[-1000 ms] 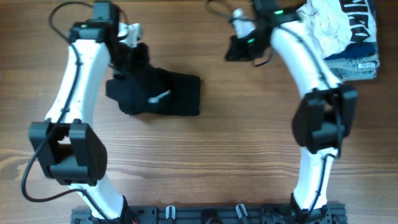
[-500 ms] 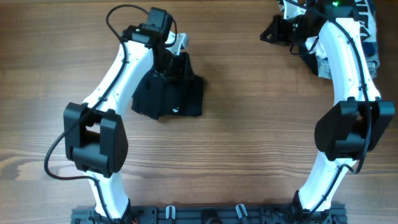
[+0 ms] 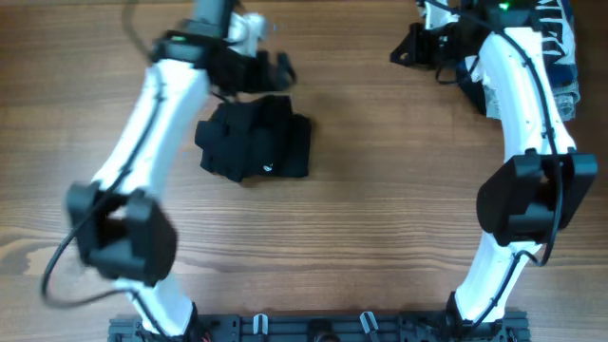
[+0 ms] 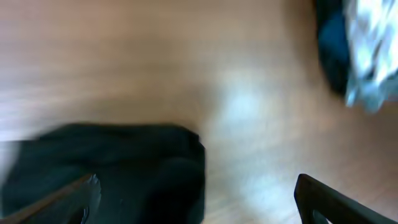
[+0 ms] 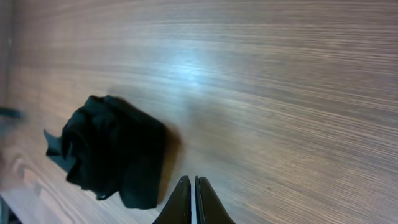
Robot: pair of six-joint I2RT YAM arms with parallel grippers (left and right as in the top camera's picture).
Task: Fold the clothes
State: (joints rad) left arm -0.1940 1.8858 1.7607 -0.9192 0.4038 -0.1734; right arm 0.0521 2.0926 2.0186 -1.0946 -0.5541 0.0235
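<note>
Black garment sits bunched in a rough, lumpy fold on the wooden surface, left of centre, with a small white mark near the edge closest to the arm bases. Left arm reaches over toward the far side. In the overhead view the left jaws are just beyond the garment's far edge, motion-blurred. Left wrist view is blurred too: left jaws spread wide, one fingertip low at the left over the garment, the other low at the right over bare wood, nothing between them. Neither fingertip touches the cloth; both are well above it. Right arm stretches to the far right corner. Right jaws are pressed together, the two fingertips side by side with only a hairline gap, pinching nothing, over bare surface. Right wrist view looks across the wood at the garment, well apart from the right jaws. Heap of other clothes, white, navy print and light denim, lies at the far right corner, partly under the right arm. The heap shows blurred at the top right of the left wrist view. Garment and heap are well apart.
</note>
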